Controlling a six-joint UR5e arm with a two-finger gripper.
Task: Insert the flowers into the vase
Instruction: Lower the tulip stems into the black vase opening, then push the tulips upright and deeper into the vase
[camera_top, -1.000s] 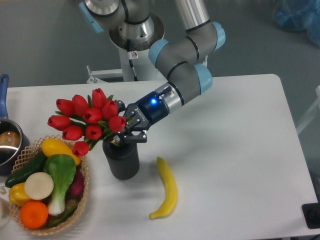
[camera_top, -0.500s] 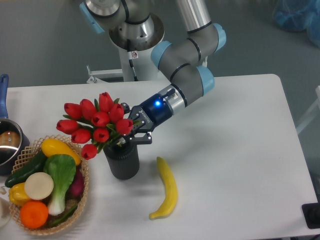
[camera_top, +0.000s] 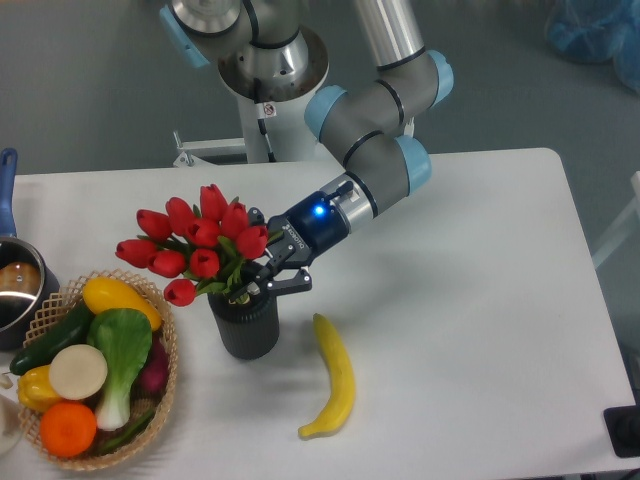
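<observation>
A bunch of red tulips, the flowers (camera_top: 195, 245), leans out to the left above the vase (camera_top: 243, 325), a dark grey ribbed cylinder standing left of centre on the white table. Their green stems run down to the vase's mouth; whether the ends are inside is hidden by the fingers. My gripper (camera_top: 265, 270) is opening around the stems just above the vase's rim, reaching in from the right.
A wicker basket (camera_top: 165, 375) of vegetables and fruit sits directly left of the vase, under the blooms. A banana (camera_top: 336, 380) lies to the vase's right. A metal pot with a blue handle (camera_top: 12, 285) is at the left edge.
The bunch and my gripper have shifted right and slightly down, bringing the blooms nearer over the vase and less far out over the basket.
</observation>
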